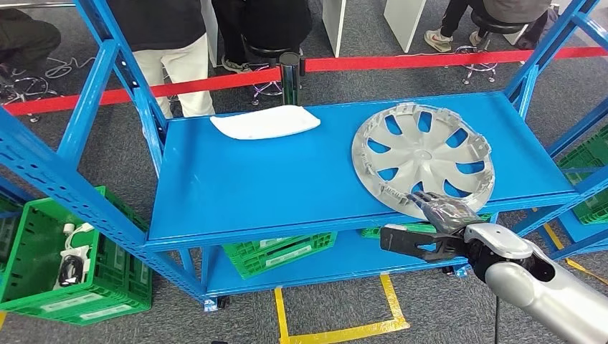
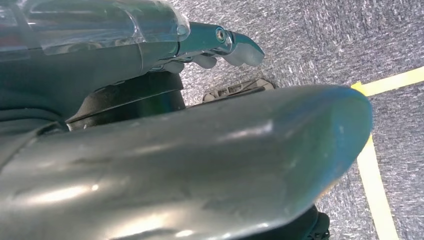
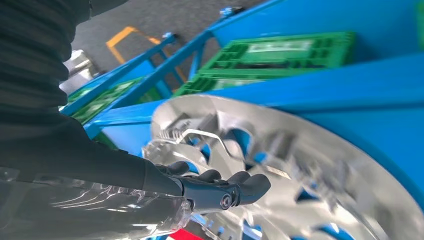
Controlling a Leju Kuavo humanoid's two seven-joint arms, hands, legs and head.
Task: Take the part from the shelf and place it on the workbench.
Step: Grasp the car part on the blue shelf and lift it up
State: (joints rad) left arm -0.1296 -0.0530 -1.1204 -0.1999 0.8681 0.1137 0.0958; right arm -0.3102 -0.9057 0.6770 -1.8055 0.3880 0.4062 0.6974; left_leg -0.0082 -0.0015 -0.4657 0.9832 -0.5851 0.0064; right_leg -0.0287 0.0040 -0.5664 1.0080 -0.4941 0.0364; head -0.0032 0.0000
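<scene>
A silver hubcap [image 1: 423, 154] lies flat on the right half of the blue shelf [image 1: 251, 186], its near rim reaching the shelf's front edge. My right hand [image 1: 437, 215] is at that near rim: the dark fingers [image 1: 430, 203] lie on top of the rim, and the black wrist-camera bracket stretches out to the left below the shelf edge, apart from the hubcap. The right wrist view shows the hubcap [image 3: 280, 165] close up with my right hand [image 3: 215, 187] stretched over its spokes, not closed around it. My left hand [image 2: 200, 150] hangs over grey floor and holds nothing.
A white flat part [image 1: 265, 122] lies at the shelf's back left. Green crates stand on the floor at left [image 1: 64, 265], under the shelf [image 1: 283, 251] and at right [image 1: 588, 165]. Blue uprights frame both sides. People stand behind a red barrier tape [image 1: 215, 80].
</scene>
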